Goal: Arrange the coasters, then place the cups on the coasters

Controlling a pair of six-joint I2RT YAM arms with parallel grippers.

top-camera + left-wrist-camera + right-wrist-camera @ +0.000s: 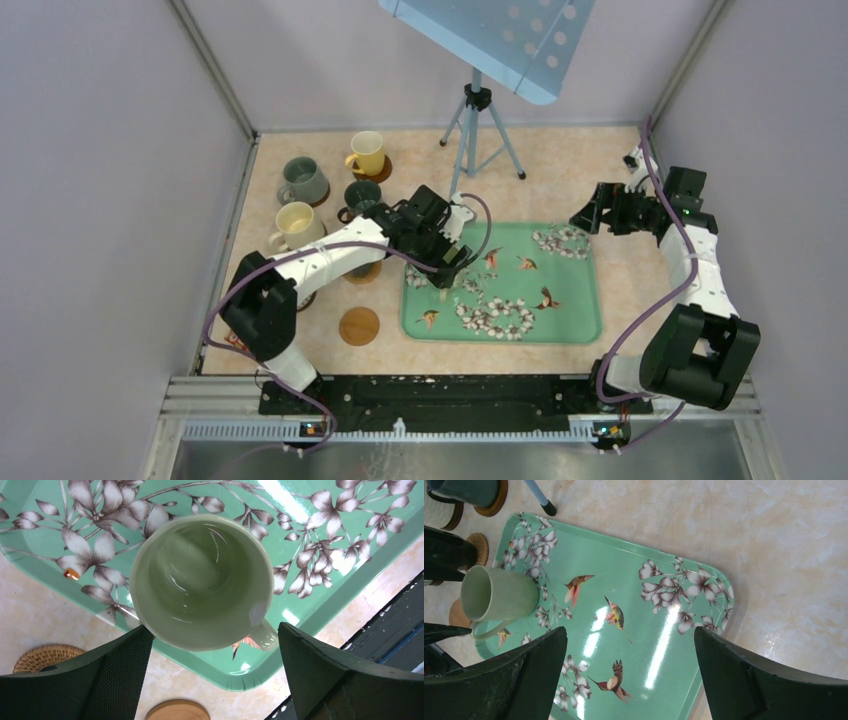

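While the left gripper (214, 632), fingers apart, hangs over the pale green mug (200, 580) by the tray's (350, 575) left edge, align. Pinch the rim — avoid the handle (265, 636).

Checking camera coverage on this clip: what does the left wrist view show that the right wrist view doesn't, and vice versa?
Only left wrist: straight down into the pale green mug, empty to its base. Only right wrist: the tripod foot, a dark mug on a coaster. Both: the pale green mug standing on the green floral tray, near its edge.
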